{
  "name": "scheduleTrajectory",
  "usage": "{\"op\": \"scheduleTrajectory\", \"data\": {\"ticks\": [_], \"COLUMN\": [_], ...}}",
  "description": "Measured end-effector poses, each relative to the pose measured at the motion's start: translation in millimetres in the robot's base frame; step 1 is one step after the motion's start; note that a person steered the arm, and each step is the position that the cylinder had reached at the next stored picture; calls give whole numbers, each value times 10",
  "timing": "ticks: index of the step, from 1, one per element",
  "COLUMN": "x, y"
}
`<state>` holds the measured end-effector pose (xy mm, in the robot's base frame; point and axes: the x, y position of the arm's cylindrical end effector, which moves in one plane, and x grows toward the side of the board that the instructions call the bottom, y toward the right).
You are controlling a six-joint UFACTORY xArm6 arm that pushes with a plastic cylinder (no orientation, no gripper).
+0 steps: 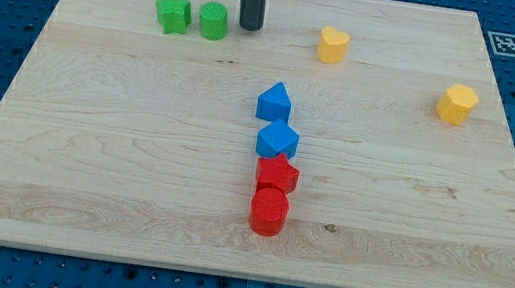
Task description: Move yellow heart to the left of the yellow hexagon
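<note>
In the camera view, our tip (250, 28) rests on the wooden surface (116, 144) near the view's top, just right of the green cylinder (213, 21), with the green star (173, 13) beyond it. We carry no gripper, only the rod. The yellow heart (332, 44) sits to the tip's right, well apart from the yellow hexagon (457, 103) further right. Mid-surface, a blue triangle-like block (274, 102), a blue block (277, 139), a red star (277, 174) and a red cylinder (268, 211) form a column.

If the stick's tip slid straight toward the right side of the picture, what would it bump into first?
Probably the yellow heart. My tip sits near the view's top, just right of the green cylinder, and the heart lies at about the same height. Nothing shows between them, though it might only graze the heart.
</note>
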<state>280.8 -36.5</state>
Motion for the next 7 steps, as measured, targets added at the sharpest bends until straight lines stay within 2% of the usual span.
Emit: {"op": "scheduleTrajectory", "data": {"ticks": [1, 2, 3, 7], "x": [-34, -34, 39, 278], "y": [98, 629, 838, 1303]}}
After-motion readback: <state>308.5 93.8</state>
